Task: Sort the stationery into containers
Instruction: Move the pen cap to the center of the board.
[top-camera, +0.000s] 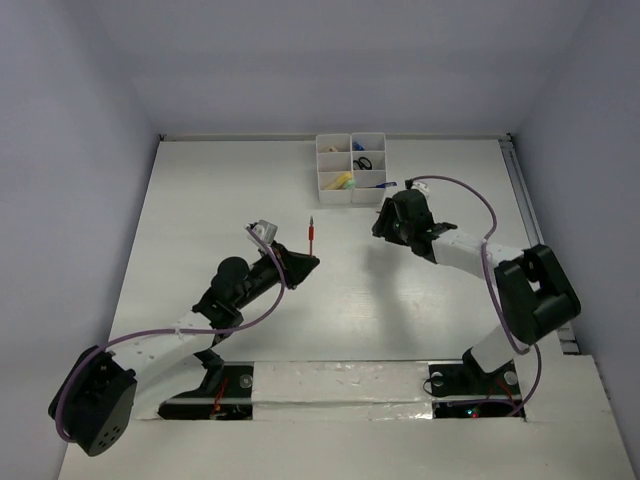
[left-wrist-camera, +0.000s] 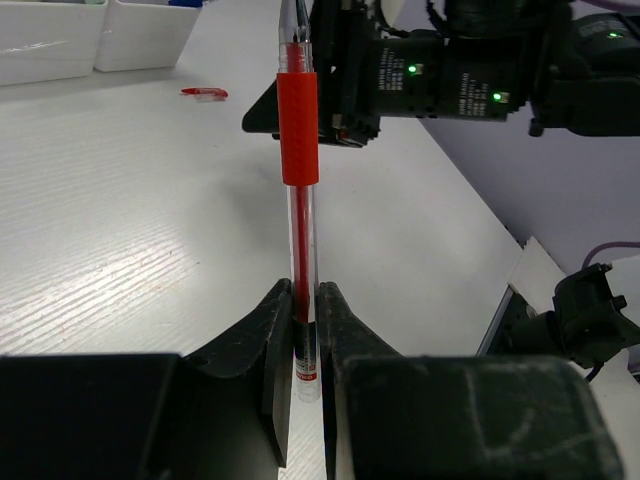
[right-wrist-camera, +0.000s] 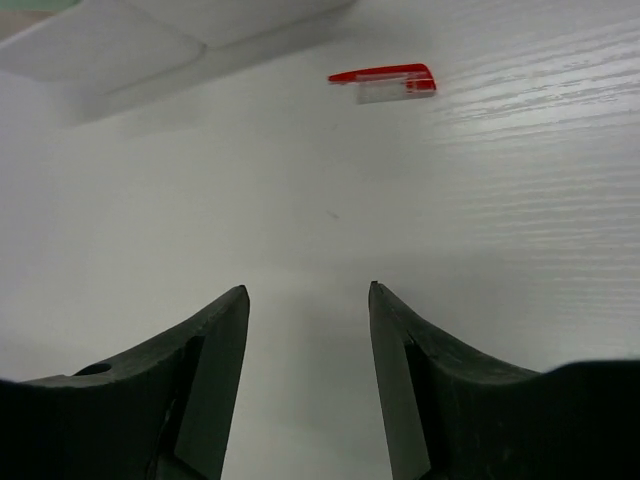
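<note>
left gripper pinching red pen, right gripper spread

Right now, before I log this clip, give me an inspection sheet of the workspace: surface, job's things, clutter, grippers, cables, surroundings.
Surface: white table, with a taped strip along the near edge.
Job's things: red pen held by one end; organizer tray at the far side, holding a yellow marker, black scissors and a blue item.
Clutter: red pen cap lying loose on the table.
Grippers: left gripper shut on the red pen; right gripper open and empty.
Cables: left purple cable and right purple cable loop along the arms.
Surroundings: plain pale walls; nothing else seen.
</note>
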